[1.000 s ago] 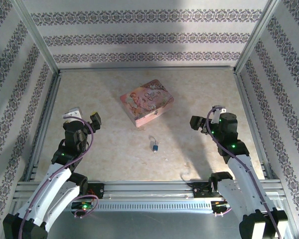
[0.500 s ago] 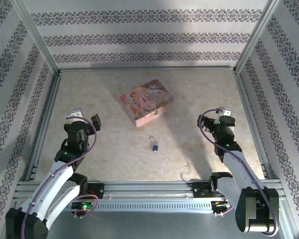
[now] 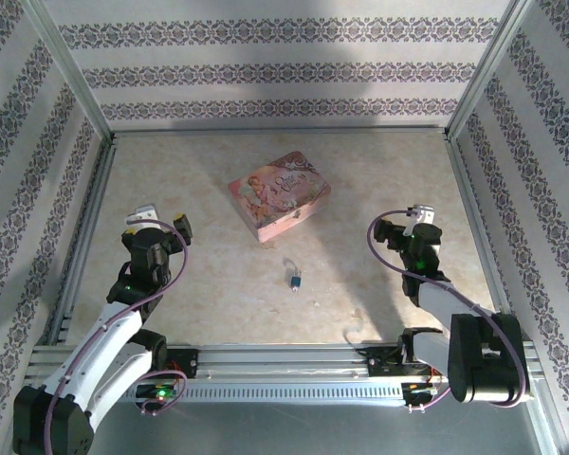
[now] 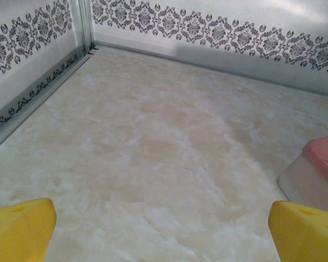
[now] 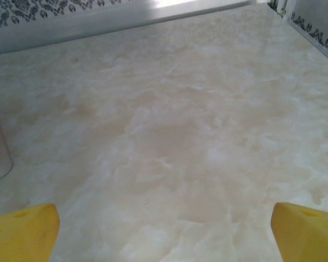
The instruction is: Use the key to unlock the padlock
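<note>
in the top view the padlock point(image 3: 295, 280) lies flat on the pale marbled tabletop point(image 3: 190, 171), a little below the middle of the frame, well apart from both arms and touched by nothing. its blue body is clear; a thin greyish sliver runs up and to the left from it, too small to tell whether that is the shackle or the key. the pink tin point(image 3: 280, 195) sits closed just above the padlock, turned at an angle, near it but not touching. the left gripper point(image 3: 161, 224) hovers at the centre left of the frame, left of the tin, with its fingers spread wide and nothing between them. the right gripper point(image 3: 400, 224) hovers at the centre right at about the same height in the frame, its fingers also spread wide and holding nothing. in the left wrist view the yellow fingertips point(image 4: 21, 226) sit in the two lower corners with bare tabletop between them, and a corner of the pink tin point(image 4: 316, 173) shows at the right edge. in the right wrist view the yellow fingertips point(image 5: 23, 228) likewise sit far apart in the lower corners over bare tabletop. patterned walls point(image 3: 284, 71) close in the tabletop on three sides, and a metal rail point(image 3: 294, 361) runs along the bottom between the arm bases.
</note>
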`<state>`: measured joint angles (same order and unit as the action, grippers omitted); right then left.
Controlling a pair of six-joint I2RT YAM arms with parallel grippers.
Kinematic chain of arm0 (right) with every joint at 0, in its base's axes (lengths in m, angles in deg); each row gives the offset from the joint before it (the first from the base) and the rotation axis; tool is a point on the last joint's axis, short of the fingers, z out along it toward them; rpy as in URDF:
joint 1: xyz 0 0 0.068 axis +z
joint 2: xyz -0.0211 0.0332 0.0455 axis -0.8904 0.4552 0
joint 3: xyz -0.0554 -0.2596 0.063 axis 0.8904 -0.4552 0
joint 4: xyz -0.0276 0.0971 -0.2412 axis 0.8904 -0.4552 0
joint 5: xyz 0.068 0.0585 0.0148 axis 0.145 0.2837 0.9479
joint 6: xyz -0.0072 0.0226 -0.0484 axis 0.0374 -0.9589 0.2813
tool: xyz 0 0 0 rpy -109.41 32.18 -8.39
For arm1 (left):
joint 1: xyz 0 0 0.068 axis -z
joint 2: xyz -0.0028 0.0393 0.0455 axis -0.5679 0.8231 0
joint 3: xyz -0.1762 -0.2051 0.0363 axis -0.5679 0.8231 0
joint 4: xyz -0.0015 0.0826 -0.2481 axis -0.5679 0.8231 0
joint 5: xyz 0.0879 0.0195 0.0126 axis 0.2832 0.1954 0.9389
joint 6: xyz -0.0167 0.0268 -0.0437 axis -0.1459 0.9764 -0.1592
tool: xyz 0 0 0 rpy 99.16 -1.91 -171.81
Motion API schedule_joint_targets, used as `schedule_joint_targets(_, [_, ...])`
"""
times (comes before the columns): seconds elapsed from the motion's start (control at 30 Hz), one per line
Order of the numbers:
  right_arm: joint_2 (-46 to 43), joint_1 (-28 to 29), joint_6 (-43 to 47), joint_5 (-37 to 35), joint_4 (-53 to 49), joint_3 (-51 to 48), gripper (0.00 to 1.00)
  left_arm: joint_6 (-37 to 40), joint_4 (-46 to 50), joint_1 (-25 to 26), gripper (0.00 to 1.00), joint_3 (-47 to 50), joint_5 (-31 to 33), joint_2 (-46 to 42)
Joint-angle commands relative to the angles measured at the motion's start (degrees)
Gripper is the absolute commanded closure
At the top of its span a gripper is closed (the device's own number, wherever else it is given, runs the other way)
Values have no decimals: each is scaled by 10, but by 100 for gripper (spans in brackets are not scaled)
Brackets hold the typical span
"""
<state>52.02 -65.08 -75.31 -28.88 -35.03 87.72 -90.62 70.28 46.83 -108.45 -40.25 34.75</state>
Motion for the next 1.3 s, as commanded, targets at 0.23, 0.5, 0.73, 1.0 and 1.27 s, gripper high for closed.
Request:
schedule_joint_targets(0.23, [83,-3,31,1,176,2,1,5,-48,-15,1,21,10,25])
schedule_joint_targets(0.5, [212,-4,47,19,355,-23,2,6,-58,-24,1,18,6,55])
schedule_joint_targets(0.73, [227,-9,35,18,336,0,2,10,-71,-37,1,18,11,75])
schedule_joint_targets(1.0, [221,6,62,27,232,45,2,31,-130,-61,1,17,23,124])
schedule_joint_targets(1.27, [220,8,64,24,230,45,2,80,-279,-85,1,27,-33,216])
